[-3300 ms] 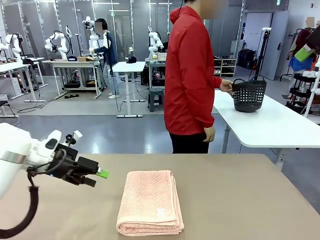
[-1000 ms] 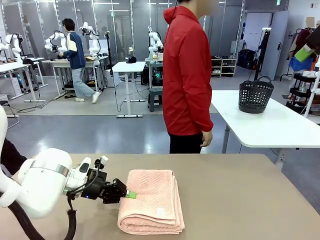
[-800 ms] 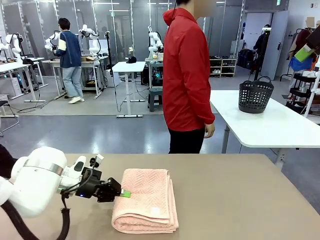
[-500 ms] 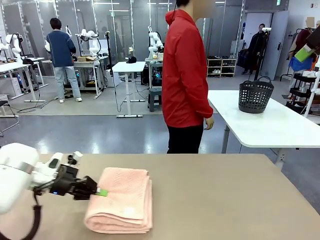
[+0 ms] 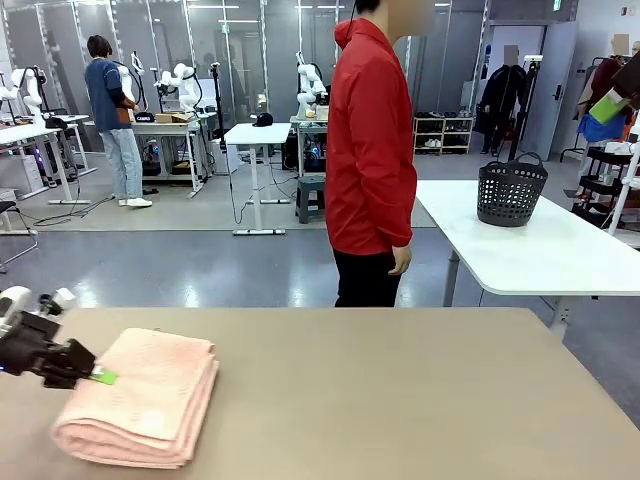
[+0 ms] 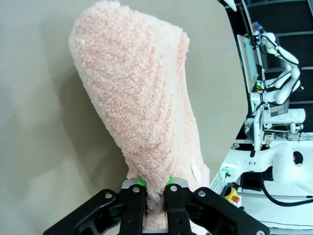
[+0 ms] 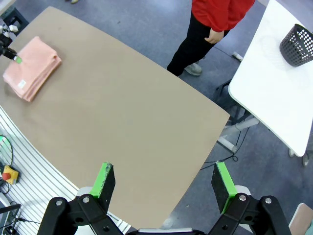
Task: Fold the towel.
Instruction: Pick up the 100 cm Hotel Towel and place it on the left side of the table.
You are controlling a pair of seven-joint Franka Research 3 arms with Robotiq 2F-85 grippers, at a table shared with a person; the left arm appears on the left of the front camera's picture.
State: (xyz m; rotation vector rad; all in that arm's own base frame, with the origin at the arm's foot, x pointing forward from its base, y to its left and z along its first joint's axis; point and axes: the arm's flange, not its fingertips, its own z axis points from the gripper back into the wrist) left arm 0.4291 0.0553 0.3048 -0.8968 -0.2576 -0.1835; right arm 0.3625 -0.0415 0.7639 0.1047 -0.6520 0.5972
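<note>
Front view, from the left: the left hand (image 5: 97,376) sits at the near left edge of the tan desk (image 5: 420,400), its fingers pinched on the left edge of the towel (image 5: 140,410); the towel lies folded in a thick stack on the near left part of the desk, its rounded fold facing near; right of it the desk surface is bare; beyond the far edge, about mid-scene, a person in a red jacket (image 5: 368,140) stands side-on, one hand hanging by the hip; farther right a black basket (image 5: 511,190) stands on a white desk (image 5: 540,250). Left wrist view: the green pads (image 6: 141,181) clamp the towel's edge, and the cloth stretches away over the desk. Right wrist view: the right hand (image 7: 164,183) hangs high above the desk with its fingers spread wide and nothing between them; the towel shows small at the far left.
</note>
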